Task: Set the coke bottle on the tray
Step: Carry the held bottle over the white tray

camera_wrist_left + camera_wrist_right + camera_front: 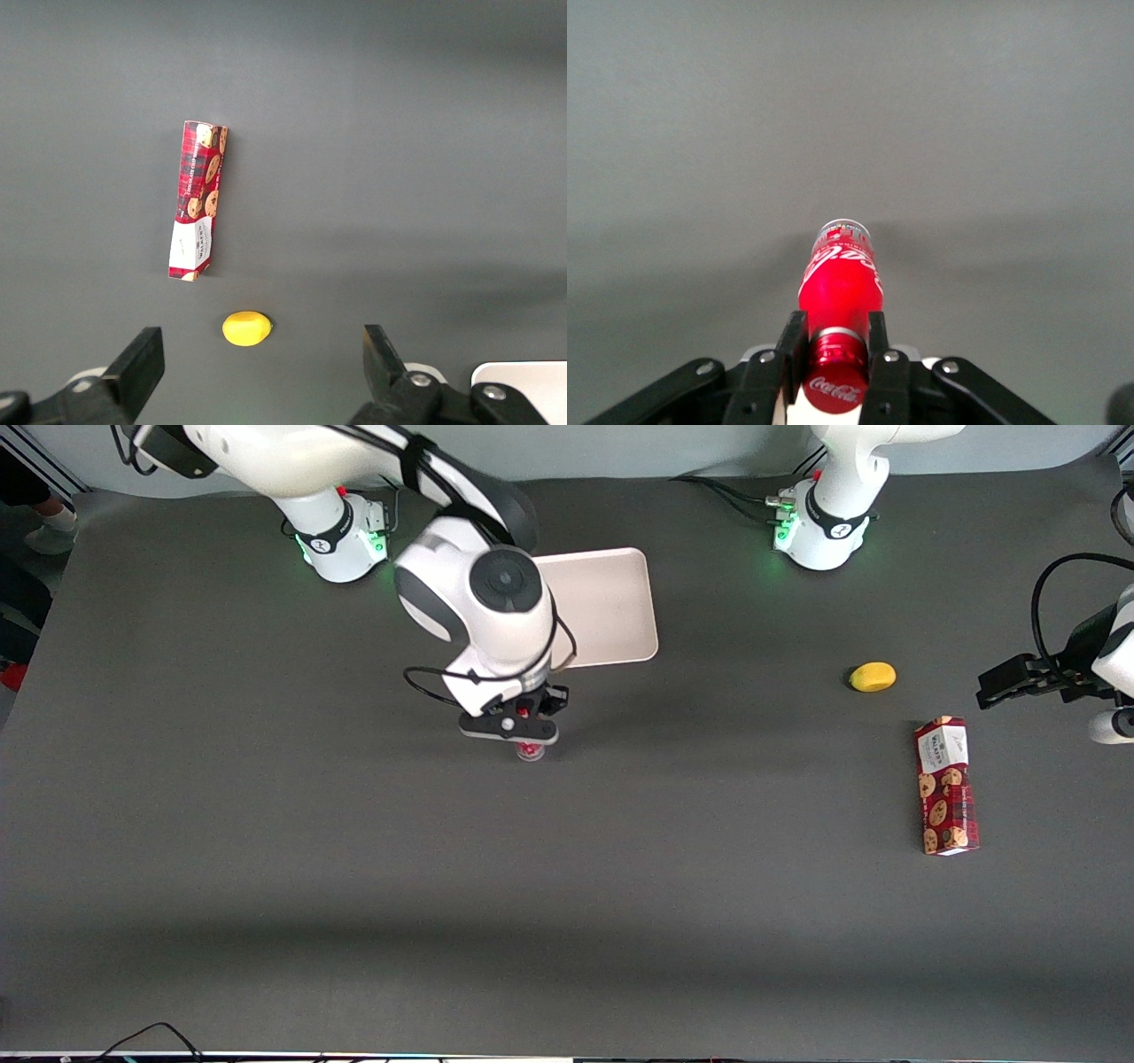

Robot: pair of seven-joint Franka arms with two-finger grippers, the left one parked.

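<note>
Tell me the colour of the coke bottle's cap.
Red, with white script; clearest in the right wrist view, where the pincer grips the coke bottle at its neck.

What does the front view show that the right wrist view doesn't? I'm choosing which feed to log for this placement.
Only the front view shows the whole tray, farther from the camera than the gripper, plus the lemon and cookie box toward the parked arm's end. Only the right wrist view shows the fingers clamped on the coke bottle just under its cap, and its label script. Both show the bottle in the gripper over the dark table.
</note>
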